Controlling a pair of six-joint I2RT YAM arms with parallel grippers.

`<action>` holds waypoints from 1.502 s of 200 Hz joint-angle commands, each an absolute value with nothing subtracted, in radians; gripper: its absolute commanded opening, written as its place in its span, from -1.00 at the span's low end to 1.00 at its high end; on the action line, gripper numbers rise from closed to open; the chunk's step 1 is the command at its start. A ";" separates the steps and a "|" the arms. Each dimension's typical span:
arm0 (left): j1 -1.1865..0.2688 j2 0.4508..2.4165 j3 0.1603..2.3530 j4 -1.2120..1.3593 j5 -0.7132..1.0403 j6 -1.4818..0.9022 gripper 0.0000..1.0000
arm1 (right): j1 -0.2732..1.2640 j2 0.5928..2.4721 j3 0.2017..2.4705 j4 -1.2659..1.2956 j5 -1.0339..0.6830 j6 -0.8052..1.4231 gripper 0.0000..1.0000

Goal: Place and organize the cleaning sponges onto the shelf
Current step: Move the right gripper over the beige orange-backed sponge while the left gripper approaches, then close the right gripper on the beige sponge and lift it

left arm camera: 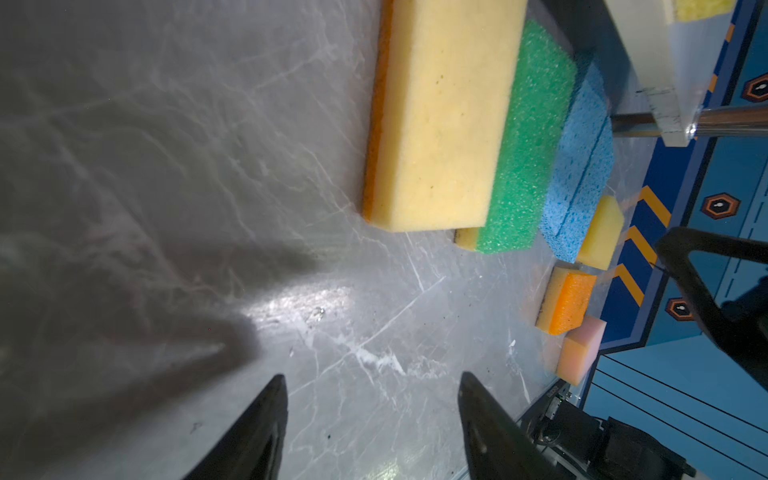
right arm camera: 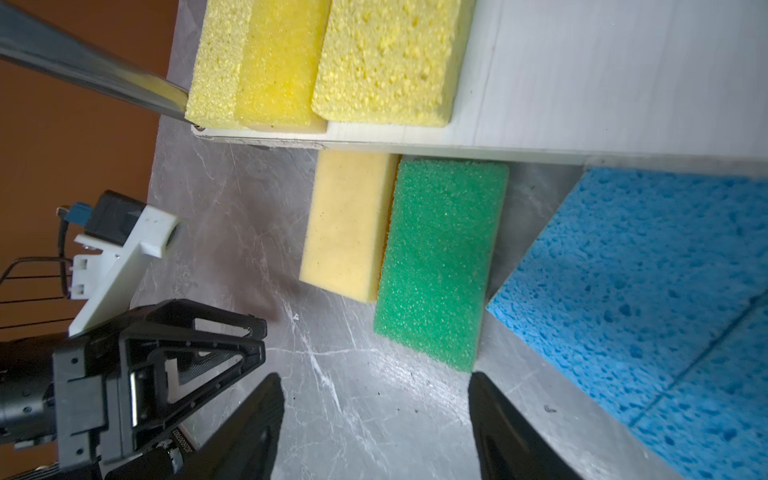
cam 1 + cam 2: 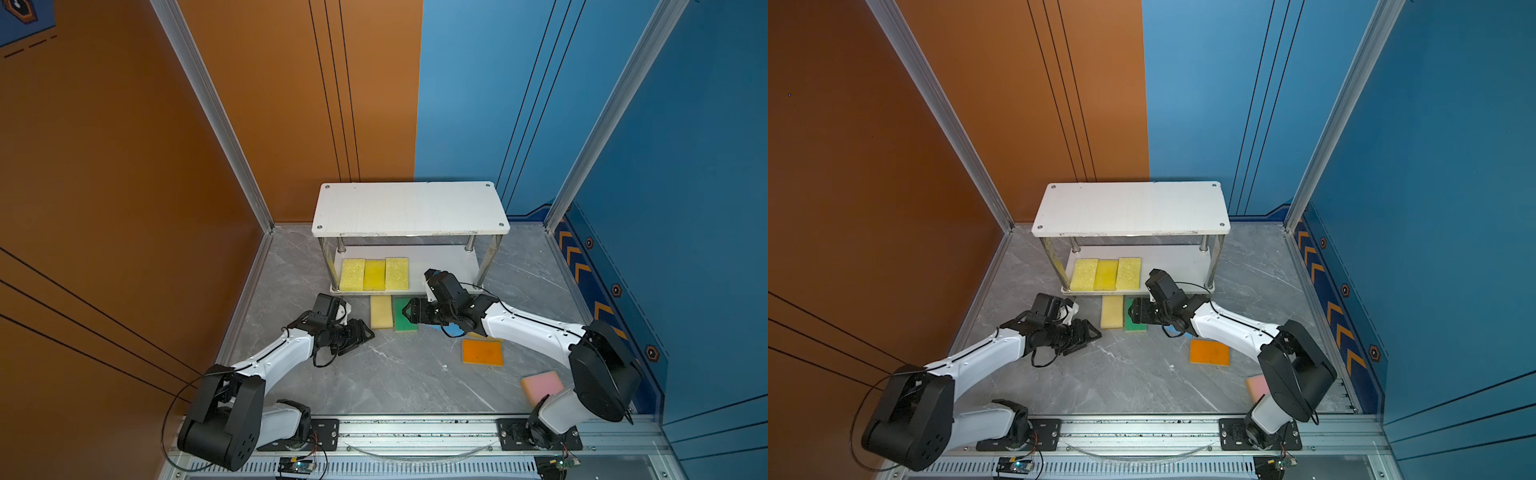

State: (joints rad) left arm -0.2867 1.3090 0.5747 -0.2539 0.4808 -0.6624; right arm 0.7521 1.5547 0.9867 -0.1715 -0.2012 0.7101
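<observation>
- Top views: bright, even, sharp.
- Left wrist: beige sponge (image 1: pixel 440 112) softly blurred; glare patch on tabletop (image 1: pixel 307 301), dark shadow beside it.
- Right wrist: evenly lit, crisper.

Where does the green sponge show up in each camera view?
In a top view: green sponge in front of the shelf.
In a top view: green sponge right of the beige sponge.
Left wrist: green sponge between beige sponge and blue sponge.
Right wrist: green sponge mid-picture, by the shelf's lower board.
Shared landmark: the beige sponge along its long side.

porous foam sponges (image 2: pixel 382 58), shiny metal shelf posts (image 2: pixel 83 70)
</observation>
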 commanded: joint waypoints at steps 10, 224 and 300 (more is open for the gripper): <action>-0.306 1.384 0.662 -0.227 0.414 -0.585 0.25 | 0.753 1.506 0.949 -0.164 -0.218 0.706 0.44; -0.350 1.504 0.728 -0.241 0.377 -0.554 -1.00 | 0.761 1.468 0.895 -0.145 -0.264 0.724 0.45; -0.400 1.236 0.611 -0.290 0.412 -0.641 -1.00 | 0.876 1.629 1.034 -0.161 -0.272 0.704 0.45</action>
State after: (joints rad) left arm -0.3843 1.2892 0.6334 -0.2516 0.3790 -0.6041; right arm 0.8551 1.6051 0.9791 -0.1562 -0.2665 0.7132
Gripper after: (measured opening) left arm 0.043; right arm 0.724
